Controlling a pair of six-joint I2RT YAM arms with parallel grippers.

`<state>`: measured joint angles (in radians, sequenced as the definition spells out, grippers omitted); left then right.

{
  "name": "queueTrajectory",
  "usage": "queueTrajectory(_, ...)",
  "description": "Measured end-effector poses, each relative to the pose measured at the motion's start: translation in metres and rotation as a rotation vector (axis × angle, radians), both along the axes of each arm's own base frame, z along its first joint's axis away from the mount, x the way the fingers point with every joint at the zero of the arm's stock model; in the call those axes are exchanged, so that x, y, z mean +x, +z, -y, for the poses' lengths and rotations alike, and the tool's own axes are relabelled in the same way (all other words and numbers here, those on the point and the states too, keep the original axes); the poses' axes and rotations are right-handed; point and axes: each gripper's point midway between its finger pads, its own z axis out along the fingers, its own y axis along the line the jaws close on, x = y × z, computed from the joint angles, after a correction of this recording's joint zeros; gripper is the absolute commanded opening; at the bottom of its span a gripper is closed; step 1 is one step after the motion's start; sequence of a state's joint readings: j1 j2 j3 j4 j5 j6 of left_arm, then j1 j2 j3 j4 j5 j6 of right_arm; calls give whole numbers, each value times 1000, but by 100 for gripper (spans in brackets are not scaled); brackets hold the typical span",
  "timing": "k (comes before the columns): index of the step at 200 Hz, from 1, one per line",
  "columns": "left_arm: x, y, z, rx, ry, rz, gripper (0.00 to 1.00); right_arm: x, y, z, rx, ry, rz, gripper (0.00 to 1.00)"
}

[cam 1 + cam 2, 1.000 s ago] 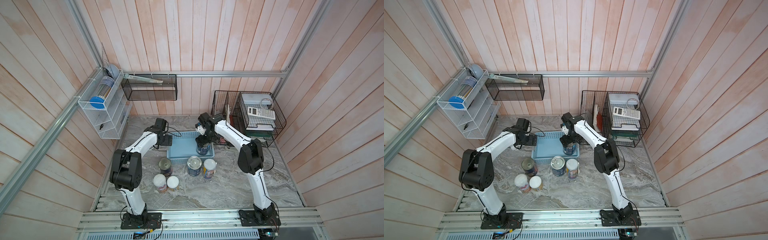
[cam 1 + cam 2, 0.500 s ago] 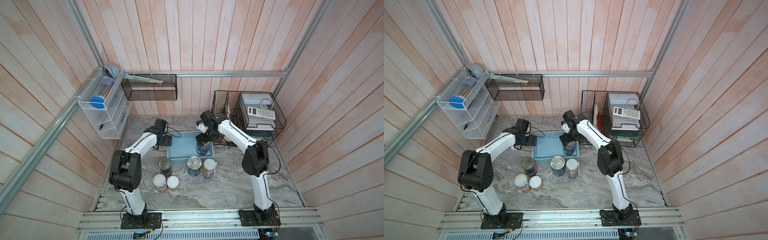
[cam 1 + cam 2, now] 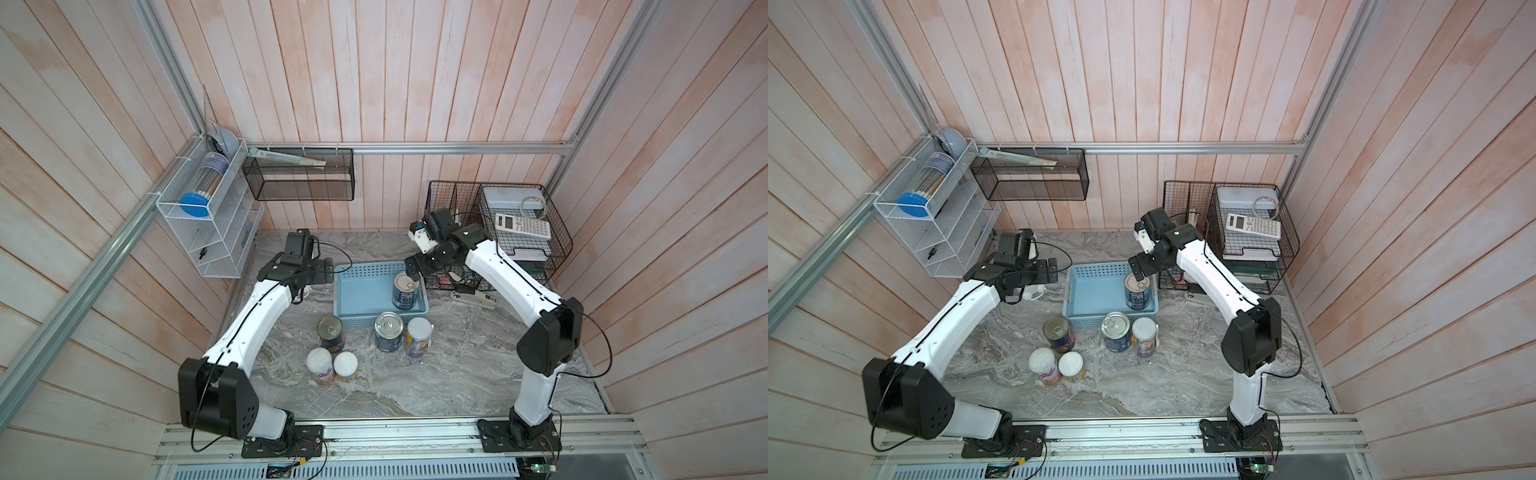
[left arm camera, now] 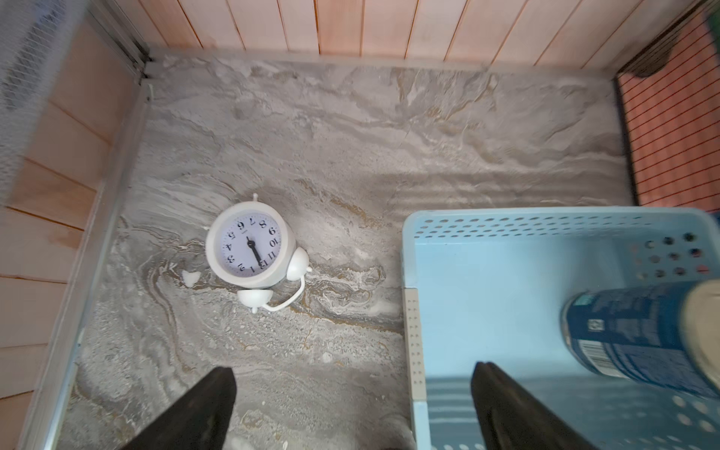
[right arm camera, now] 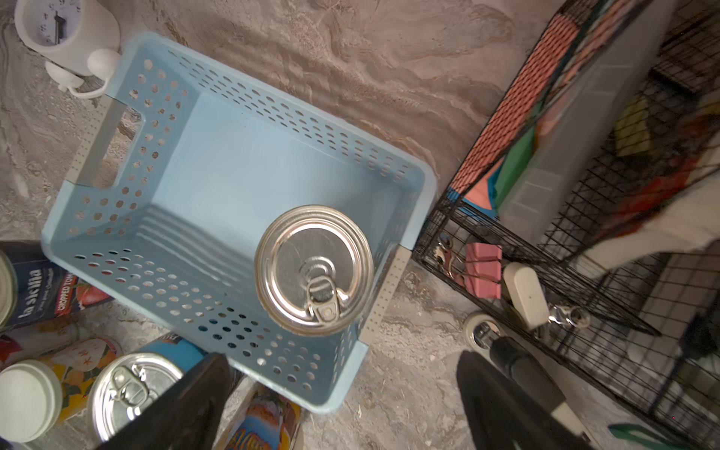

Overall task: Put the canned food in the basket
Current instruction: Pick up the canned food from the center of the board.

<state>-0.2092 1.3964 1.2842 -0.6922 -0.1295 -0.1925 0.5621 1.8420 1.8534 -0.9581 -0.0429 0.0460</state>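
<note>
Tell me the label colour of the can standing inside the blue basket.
Dark blue. The can shows its label best in the left wrist view.

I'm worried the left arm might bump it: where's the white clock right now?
In the left wrist view the white clock sits on the marble table just outside the blue basket's left end, near the open left gripper.

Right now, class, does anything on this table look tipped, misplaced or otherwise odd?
Yes: the white alarm clock lies on its back, dial up, on the marble table beside the blue basket, instead of standing. A small white fragment lies next to it.
</note>
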Motion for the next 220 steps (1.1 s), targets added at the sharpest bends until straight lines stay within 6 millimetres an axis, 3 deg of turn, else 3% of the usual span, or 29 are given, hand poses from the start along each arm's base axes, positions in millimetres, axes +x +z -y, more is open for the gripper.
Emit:
queueTrajectory(22,-24,8,17,-9,-51,-12,100,-13,1,9,13,-10,13,98)
queueTrajectory(55,-54,-36,64,-69,-199,-170,100,-26,-26,17,-14,-15,-34,98)
queueTrajectory(87,-69,-62,72,-90,-218,-281,100,-29,-37,20,-22,-15,-47,98)
queueTrajectory(133,-86,-82,90,-102,-238,-373,100,-32,-26,21,0,-15,-13,98)
queueTrajectory(160,-90,-91,89,-99,-197,-414,100,-37,-24,24,6,-19,-10,98)
queueTrajectory(220,-97,-106,64,-43,-71,-421,100,-45,-40,28,-1,-25,-45,98)
